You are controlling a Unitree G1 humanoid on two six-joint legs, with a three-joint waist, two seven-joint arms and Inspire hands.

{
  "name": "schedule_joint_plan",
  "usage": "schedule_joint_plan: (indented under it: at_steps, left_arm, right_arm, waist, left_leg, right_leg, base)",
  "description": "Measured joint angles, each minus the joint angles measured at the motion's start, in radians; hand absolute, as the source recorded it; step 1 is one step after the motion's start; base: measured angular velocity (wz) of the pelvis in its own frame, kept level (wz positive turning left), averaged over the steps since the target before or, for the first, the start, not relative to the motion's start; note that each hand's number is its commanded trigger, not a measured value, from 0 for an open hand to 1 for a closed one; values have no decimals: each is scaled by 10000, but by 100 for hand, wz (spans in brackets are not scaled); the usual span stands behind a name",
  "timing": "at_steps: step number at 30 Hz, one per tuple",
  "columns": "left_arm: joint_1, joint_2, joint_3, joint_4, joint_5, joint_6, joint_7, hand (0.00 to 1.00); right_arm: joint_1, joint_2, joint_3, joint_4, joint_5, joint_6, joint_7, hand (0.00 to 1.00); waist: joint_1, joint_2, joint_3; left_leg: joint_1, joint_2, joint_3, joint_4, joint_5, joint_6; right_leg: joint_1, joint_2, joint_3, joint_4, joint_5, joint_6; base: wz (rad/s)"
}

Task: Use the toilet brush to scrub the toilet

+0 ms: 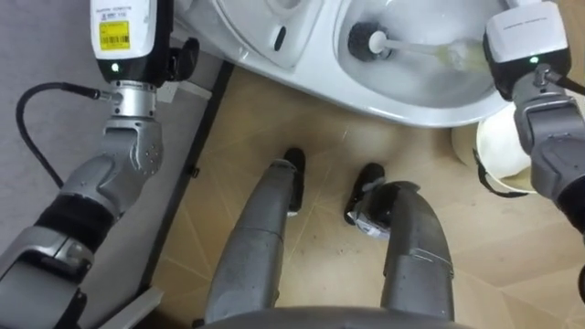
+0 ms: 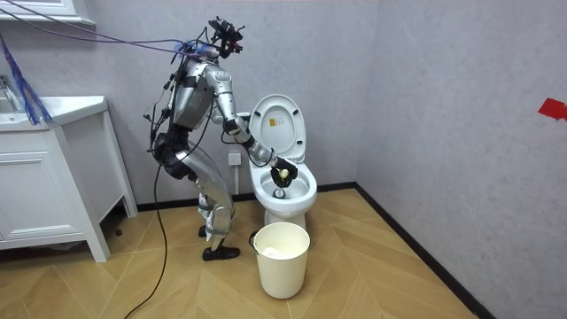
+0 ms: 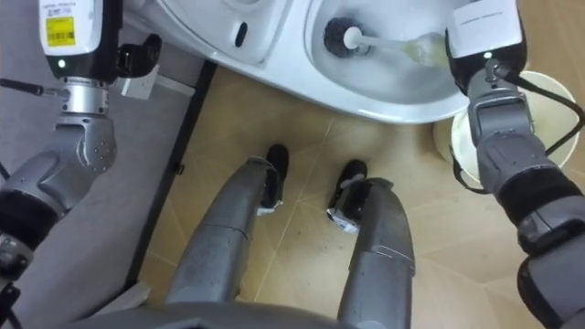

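– where's the brush [image 1: 368,41]?
– dark head down inside the toilet bowl [image 1: 402,104], handle running across to the right hand [image 2: 282,168] over the rim.
– gripping it?
– it looks curled round the handle, though the wrist hides most of it.
– left hand [image 1: 183,59]?
– beside the toilet's left side; can't tell about its fingers. a white bin [image 2: 282,259] stands just beside the bowl.

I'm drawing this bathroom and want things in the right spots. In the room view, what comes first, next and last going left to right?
White cabinet → toilet → red mark on the wall. The white bucket stands in front of the toilet, so I left it out.
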Motion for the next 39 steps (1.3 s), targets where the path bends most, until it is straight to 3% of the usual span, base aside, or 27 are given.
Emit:
schedule_joint_plan:
  at_steps: [2, 5, 7, 10, 14, 16, 20, 26, 30, 34, 39]
  left_arm:
    - [-139, 22, -84, 20, -8, -12, -193, 0]
    - [-556, 332, -651, 219, -371, 36, -274, 0]
    - [-750, 366, -672, 239, -372, 117, -382, 0]
    - [-913, 396, -651, 274, -315, 314, -177, 0]
    - [-1022, 460, -606, 193, -123, 681, 132, 0]
    - [-1106, 371, -400, 239, 191, 907, 216, 0]
    - [-1356, 324, -403, 451, 302, 1004, 69, 0]
    - [-1553, 310, -619, 407, 436, 1396, -776, 0]
    - [-1594, 242, -646, 431, 433, 1434, -1250, 0]
    - [-1477, 252, -653, 456, 420, 1431, -1801, 0]
    - [-1307, 348, -614, 449, 62, 1337, -1826, 0]
  right_arm:
    - [-151, 17, 52, 329, 274, -72, 5, 100]
    - [-741, -48, 232, 1483, 1803, -584, -143, 100]
    - [-1267, 89, 218, 2771, 3390, -1239, -392, 100]
    - [-1826, 296, -139, 3670, 5223, -1641, -855, 100]
    - [-2181, 370, -486, 4217, 6015, -1961, -1228, 100]
    - [-2181, 376, -775, 4260, 6070, -2163, -1335, 100]
    - [-2201, 372, -866, 4259, 5806, -2334, -1480, 100]
    - [-2167, 800, -752, 4165, 4705, -2091, -1554, 100]
    - [-1928, 962, -695, 3427, 3431, -1464, -1332, 100]
    - [-1681, 777, 161, 2462, 2143, -1015, -624, 100]
    - [-992, 606, 433, 1002, 1297, -378, 241, 100]
  waist:
    - [15, -3, 0]
    - [-17, -38, 20]
    - [-159, -191, 87]
    - [-455, -327, 169]
    - [-935, -621, 202]
    - [-1108, -796, 263]
    - [-1218, -904, 268]
    - [-1036, -842, 258]
    - [-766, -664, 228]
    - [-417, -357, 203]
    - [-418, -186, 98]
  left_leg:
    - [48, -23, 14, -7, 19, 32]
    - [49, -99, 24, -15, 50, 77]
    - [31, -211, 164, -19, 98, 146]
    - [-197, -280, 275, -20, 180, 205]
    - [-425, -561, 309, 4, 321, 210]
    - [-512, -578, 341, 6, 329, 202]
    - [-478, -590, 429, 5, 325, 209]
    - [-248, -558, 528, 15, 397, 329]
    - [-93, -513, 466, -28, 397, 329]
    - [166, -310, 479, -98, 398, 327]
    - [194, -222, 331, -285, 445, 237]
  right_leg:
    - [37, -27, 13, 9, 16, 24]
    - [3, -119, 33, 112, 2, 75]
    - [-153, -287, 169, 386, -73, 106]
    - [-468, -481, 175, 611, -117, 99]
    - [-851, -758, 351, 1033, -205, 125]
    - [-907, -810, 354, 1052, -216, 212]
    - [-897, -884, 352, 1036, -112, 279]
    - [-684, -862, 386, 957, 22, 313]
    - [-514, -724, 389, 754, 61, 273]
    - [-250, -466, 385, 424, 218, 221]
    - [-146, -337, 241, 178, 242, 133]
  base:
    - [0]
    - [7]
    - [16]
    - [12]
    - [21]
    - [6]
    - [2]
    - [-8]
    - [-13]
    - [-26]
    - [-1]
